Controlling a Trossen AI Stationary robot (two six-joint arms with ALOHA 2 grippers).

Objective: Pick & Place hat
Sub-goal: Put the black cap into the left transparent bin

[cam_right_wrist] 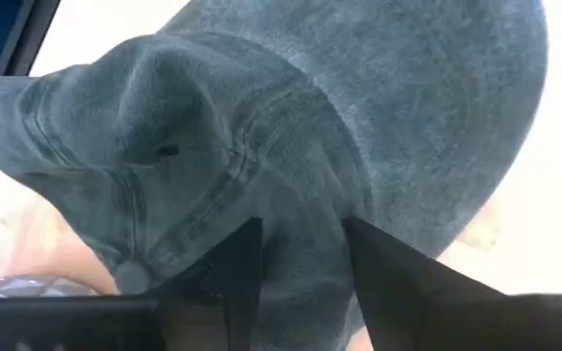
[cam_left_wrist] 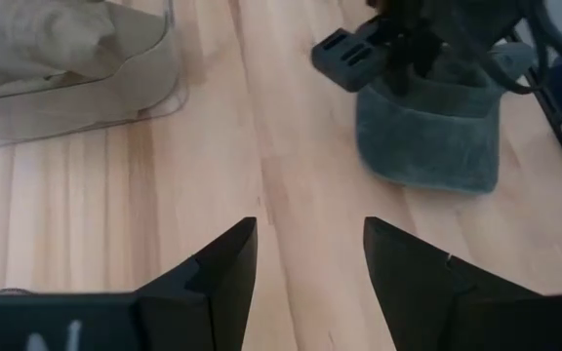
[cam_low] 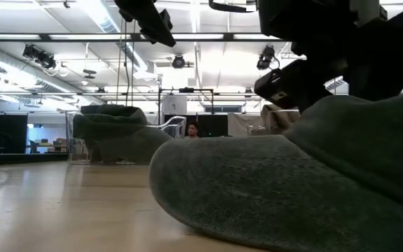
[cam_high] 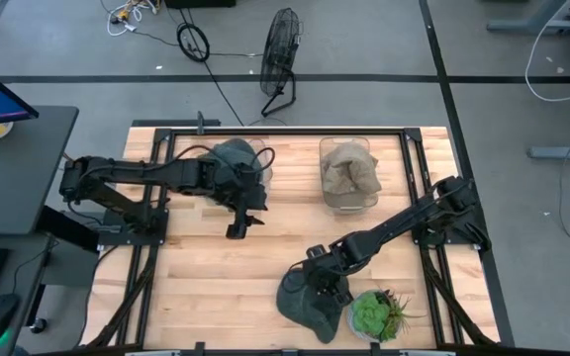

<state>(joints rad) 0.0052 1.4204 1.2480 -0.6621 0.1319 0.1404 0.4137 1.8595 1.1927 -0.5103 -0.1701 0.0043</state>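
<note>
Directly beneath the right end effector [cam_high: 327,288], fingers apart and straddling the crown, lies the dark hat [cam_high: 305,305], while the left end effector [cam_high: 237,229], also spread, waits well apart.

The left arm is reaching in from the table's left side toward the far middle, its wrist bending back toward the near edge, and the left gripper [cam_high: 237,229] is hanging above the boards with its two dark fingers [cam_left_wrist: 218,268] spread apart around nothing. The right arm is stretching diagonally from the right side toward the near edge, its forearm sloping down. The right gripper [cam_high: 322,287] is pointing downward, its fingers [cam_right_wrist: 234,255] standing only narrowly apart and pressing into grey fabric.
</note>
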